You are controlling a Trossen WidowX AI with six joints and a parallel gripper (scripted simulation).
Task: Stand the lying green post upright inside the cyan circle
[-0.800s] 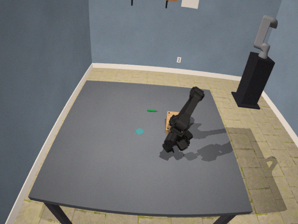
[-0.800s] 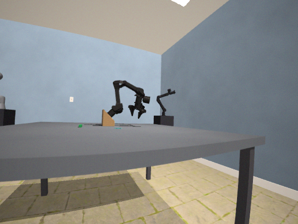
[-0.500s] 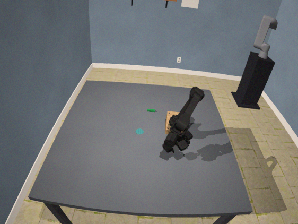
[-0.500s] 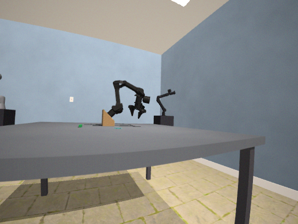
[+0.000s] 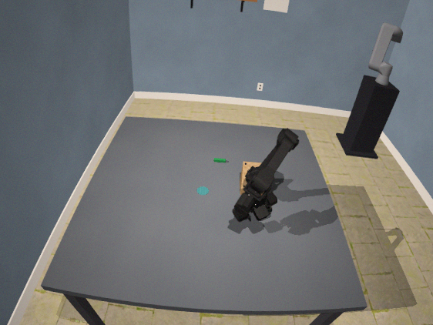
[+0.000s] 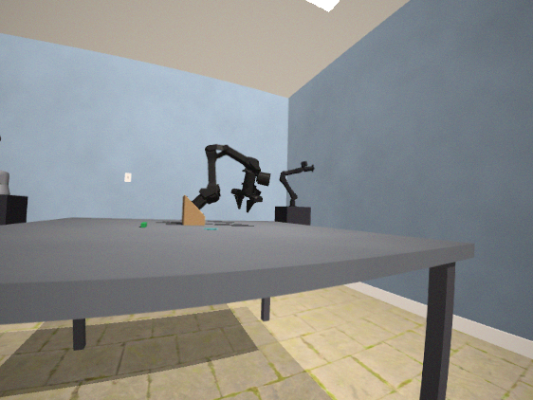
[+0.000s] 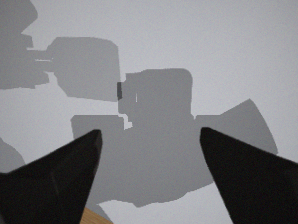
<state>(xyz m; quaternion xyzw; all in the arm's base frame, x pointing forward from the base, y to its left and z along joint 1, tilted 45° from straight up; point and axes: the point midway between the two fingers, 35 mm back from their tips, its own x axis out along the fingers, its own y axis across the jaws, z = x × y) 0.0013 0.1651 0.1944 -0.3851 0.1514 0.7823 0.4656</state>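
The green post [image 5: 219,160] lies flat on the dark grey table, far of the middle; it also shows small in the exterior view [image 6: 142,225]. The cyan circle [image 5: 203,190] is a flat disc on the table, a little nearer than the post, and shows as a thin streak [image 6: 211,229] in the exterior view. My gripper [image 5: 257,214] hangs well above the table, to the right of the circle and apart from both. Its fingers stand open with only table and shadows between them. Neither post nor circle is in the wrist view.
A tan wedge-shaped block [image 5: 244,177] sits at the arm's base [image 6: 193,212]. A black pedestal with a grey arm [image 5: 367,112] stands on the floor at the right. A second dark arm on a box [image 6: 294,199] stands beyond the table.
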